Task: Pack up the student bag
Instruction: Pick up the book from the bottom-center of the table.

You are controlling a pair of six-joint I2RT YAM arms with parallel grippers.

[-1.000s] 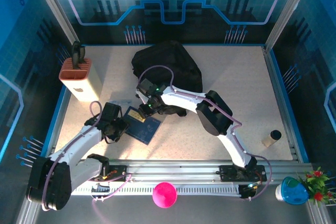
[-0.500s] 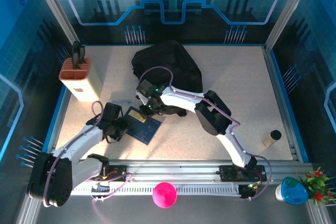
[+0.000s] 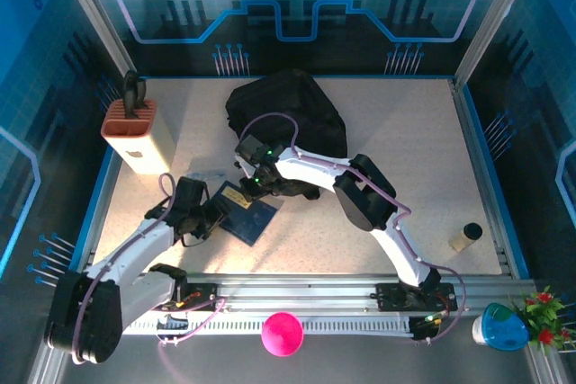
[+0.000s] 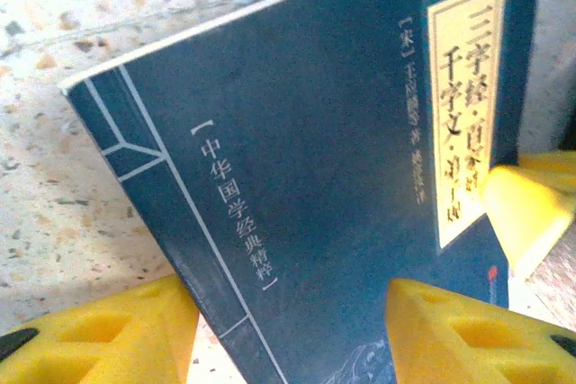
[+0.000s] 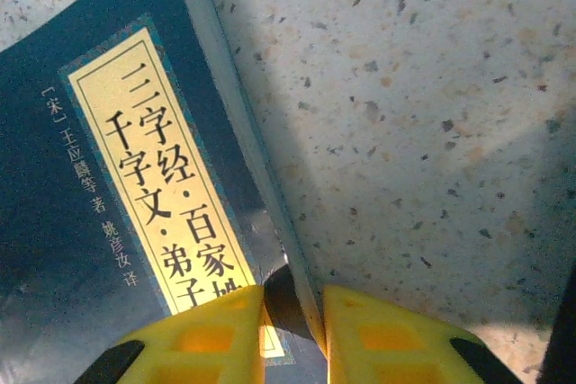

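The right gripper [image 5: 294, 299] pinches the book [image 5: 99, 222] by its edge, the left gripper [image 4: 288, 290] gapes half-wide over a corner, and beyond, far-middle of the table [image 3: 423, 159], slumps the bag [image 3: 286, 114], likely light and limp, best lifted by its opening's hem.

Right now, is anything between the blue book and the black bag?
No loose object lies between the blue book and the student bag. Just the right gripper, closed on the book's edge, sits in that gap.
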